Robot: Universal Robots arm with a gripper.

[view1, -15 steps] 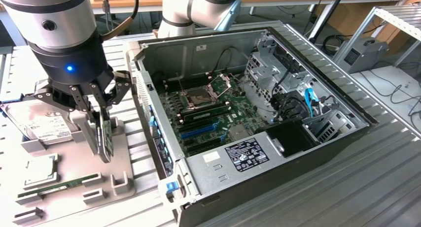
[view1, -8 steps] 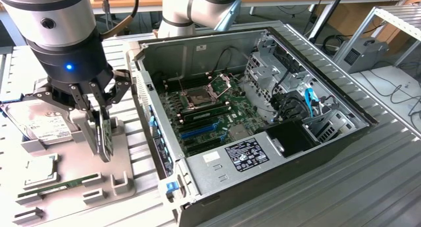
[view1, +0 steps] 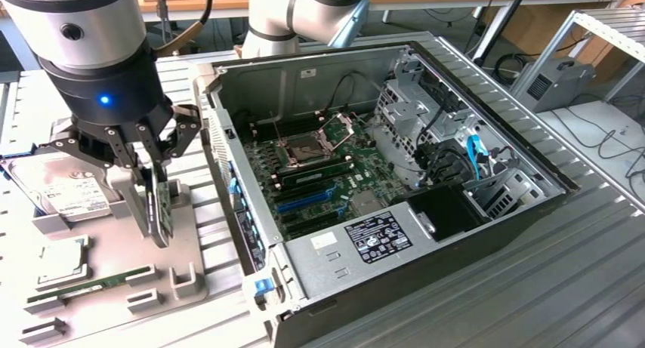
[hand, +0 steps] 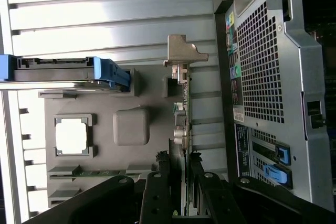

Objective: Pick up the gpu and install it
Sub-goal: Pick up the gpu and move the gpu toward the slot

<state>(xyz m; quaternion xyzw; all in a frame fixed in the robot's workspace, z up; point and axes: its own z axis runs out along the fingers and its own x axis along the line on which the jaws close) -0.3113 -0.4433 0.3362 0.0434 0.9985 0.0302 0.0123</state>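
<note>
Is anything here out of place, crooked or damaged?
Nothing stands out. The gpu stands on edge in the gripper over the gray tray; the hard drive and memory stick lie in their holders.

The arm (view1: 86,38) is seen at the exterior view's left, with its last silver and black section pointed almost straight down. A small blue light (view1: 104,100) is lit on the black wrist. Another silver joint (view1: 302,12) is seen further back. The gripper (view1: 153,173) is hung below the wrist with its dark linkages spread outward. Its fingers (hand: 157,184) are brought close together. The gpu (view1: 162,216) is clamped on edge between them, and in the wrist view it is seen running out from between the two fingers.
</note>
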